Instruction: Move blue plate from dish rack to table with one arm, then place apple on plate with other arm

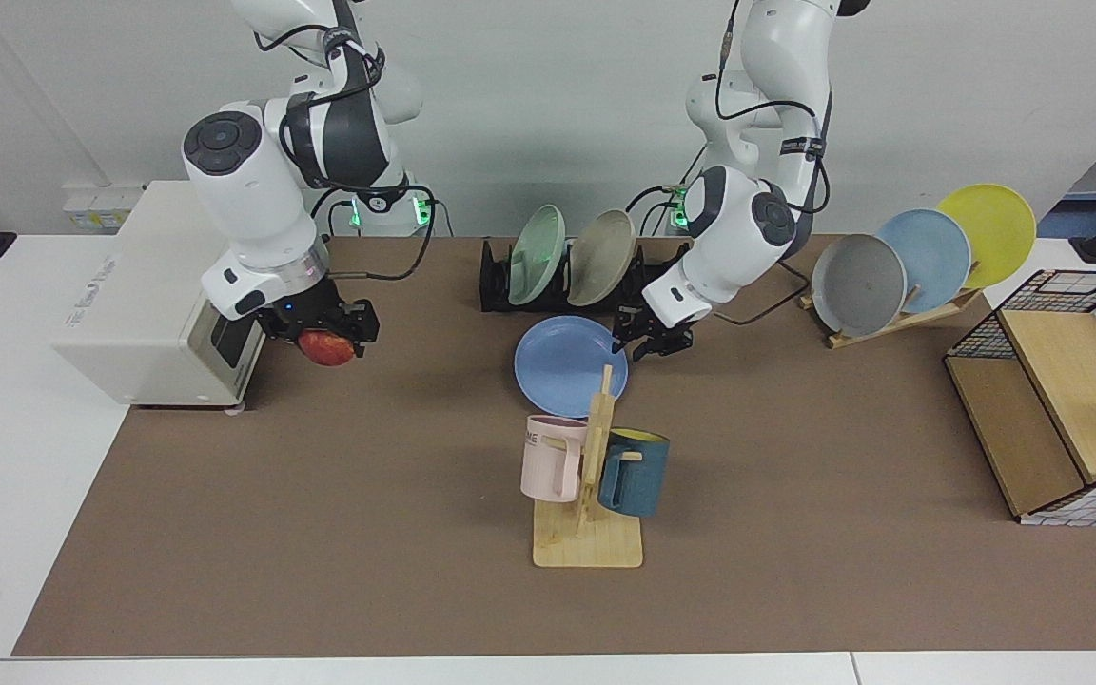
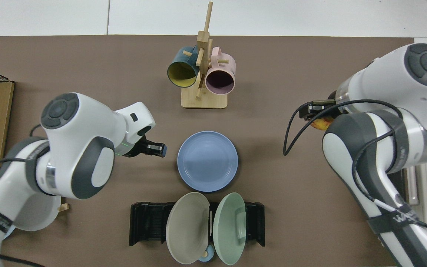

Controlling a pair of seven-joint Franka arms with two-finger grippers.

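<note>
the blue plate (image 2: 207, 161) is laid flat on the table (image 2: 291, 222) and let go by the left gripper (image 2: 158, 150) (fingers parted), while the apple (image 1: 324, 348), clamped in the right gripper (image 1: 327, 342), is yet to be placed.

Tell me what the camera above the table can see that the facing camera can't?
Only the top view shows a gap of brown mat between the left gripper and the blue plate, and the insides of both mugs.

Only the facing view shows the yellow plate.

Both show the plate flat on the table, the dish rack, and the right gripper holding the apple.
</note>
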